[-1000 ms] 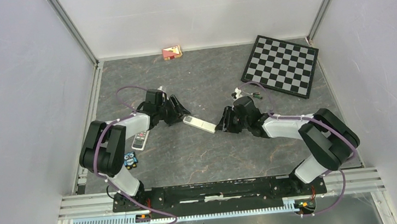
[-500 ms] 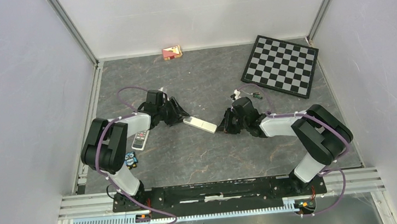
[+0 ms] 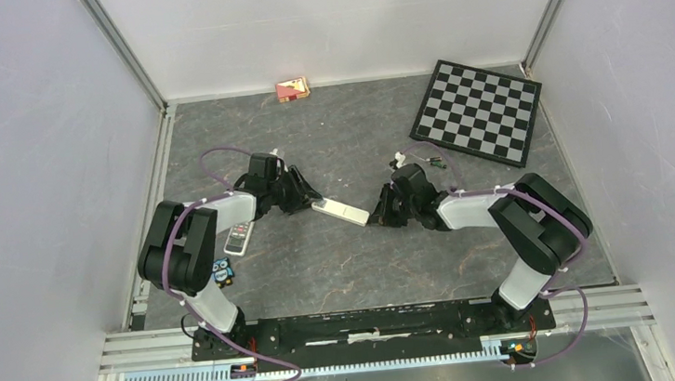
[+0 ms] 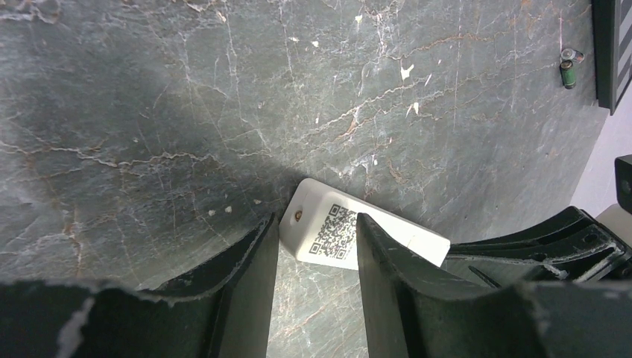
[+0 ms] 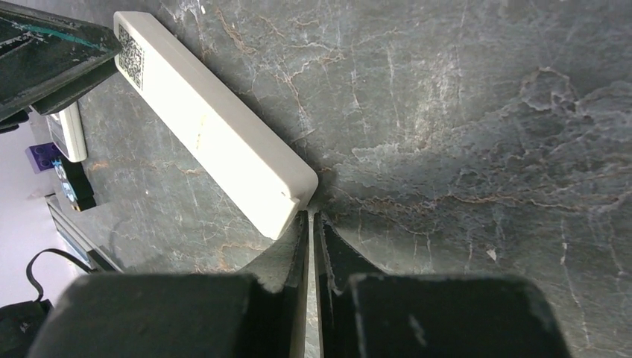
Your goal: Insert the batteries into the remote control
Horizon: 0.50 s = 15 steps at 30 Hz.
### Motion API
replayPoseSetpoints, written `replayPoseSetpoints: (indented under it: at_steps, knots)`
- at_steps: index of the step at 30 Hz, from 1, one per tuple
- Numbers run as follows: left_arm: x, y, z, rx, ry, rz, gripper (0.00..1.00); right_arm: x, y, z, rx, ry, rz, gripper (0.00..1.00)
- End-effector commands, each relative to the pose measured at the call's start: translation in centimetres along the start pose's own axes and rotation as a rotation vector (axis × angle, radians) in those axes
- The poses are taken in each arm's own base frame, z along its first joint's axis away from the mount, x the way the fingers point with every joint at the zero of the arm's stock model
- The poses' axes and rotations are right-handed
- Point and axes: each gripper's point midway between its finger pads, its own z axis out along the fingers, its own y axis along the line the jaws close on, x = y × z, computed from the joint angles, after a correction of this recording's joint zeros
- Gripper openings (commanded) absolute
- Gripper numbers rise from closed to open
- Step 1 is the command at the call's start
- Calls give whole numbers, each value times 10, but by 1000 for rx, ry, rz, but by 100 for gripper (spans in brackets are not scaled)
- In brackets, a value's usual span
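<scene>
Top external: white remote [image 3: 340, 212] flat on table [image 3: 342, 274], mid-scene, between left gripper [image 3: 304, 196] and right gripper [image 3: 378, 215].
Left wrist: jaws parted astride the remote's QR-coded end, not clamping; batteries [image 4: 569, 67] well apart, beside chessboard [image 4: 611, 52].
Right wrist: fingers clenched, empty, tips at the remote's opposite end.

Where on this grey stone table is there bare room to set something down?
Two bare patches: the near strip of the stone tabletop between the slim white remote control and the arm bases, and the far stretch between the small red box and the black-and-white checkerboard. Crowded: the middle, where the left gripper and right gripper meet the remote.
</scene>
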Motion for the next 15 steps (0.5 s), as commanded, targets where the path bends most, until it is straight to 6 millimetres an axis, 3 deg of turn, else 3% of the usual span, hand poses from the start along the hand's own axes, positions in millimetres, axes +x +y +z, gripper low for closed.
replayPoseSetpoints:
  at_steps: [1, 9, 15]
  knots:
    - [5, -10, -2, 57, 23, 48, 49, -25, 20, 5, -21, -59, -40, 8]
    - [10, -12, -2, 88, 29, 34, 46, -20, 9, 15, 108, -29, -77, 0]
    - [16, -17, -4, 128, 38, 21, 45, -15, -5, 21, 242, -11, -100, 0]
